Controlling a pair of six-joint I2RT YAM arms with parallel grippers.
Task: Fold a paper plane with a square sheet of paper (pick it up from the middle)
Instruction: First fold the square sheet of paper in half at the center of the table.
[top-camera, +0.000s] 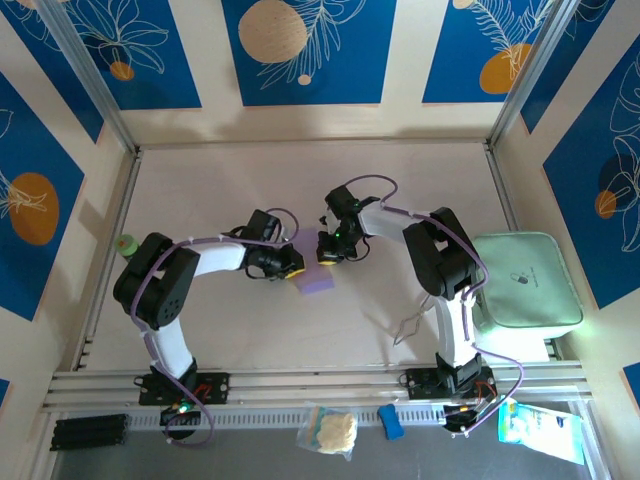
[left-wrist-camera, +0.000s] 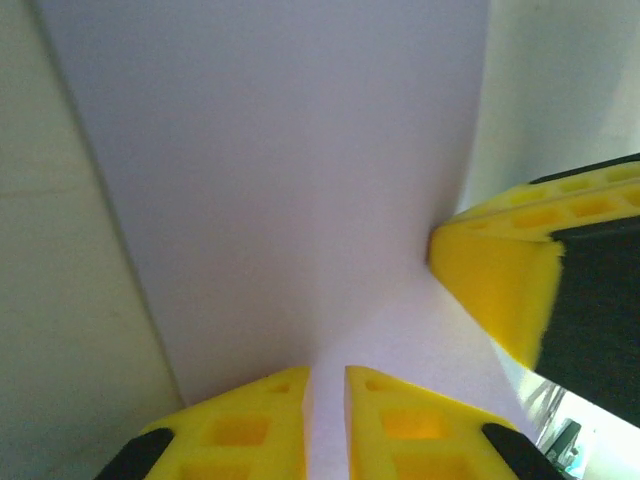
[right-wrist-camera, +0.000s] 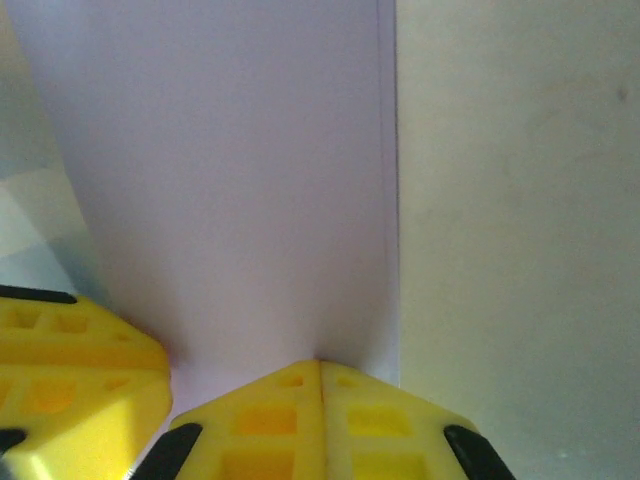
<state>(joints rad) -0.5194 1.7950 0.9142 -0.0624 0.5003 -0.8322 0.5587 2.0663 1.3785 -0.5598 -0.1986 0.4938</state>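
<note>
The folded lavender sheet of paper (top-camera: 318, 282) lay at the middle of the tabletop (top-camera: 250, 180). At the sheet's right edge the right pincer (top-camera: 330, 252) was pressed shut, nipping the paper. At the sheet's left edge the left pincer (left-wrist-camera: 327, 385) stood a narrow slit apart, with paper showing in the slit. A green tray (top-camera: 525, 285) sat well right of the sheet.

On my left wrist feed, the square sheet of paper (left-wrist-camera: 290, 180) spreads up the middle, with pale table (left-wrist-camera: 60, 300) at its left. The left gripper (left-wrist-camera: 327, 390) shows a narrow gap between its yellow fingers, and another yellow finger (left-wrist-camera: 490, 280) rests against the sheet at right.
</note>
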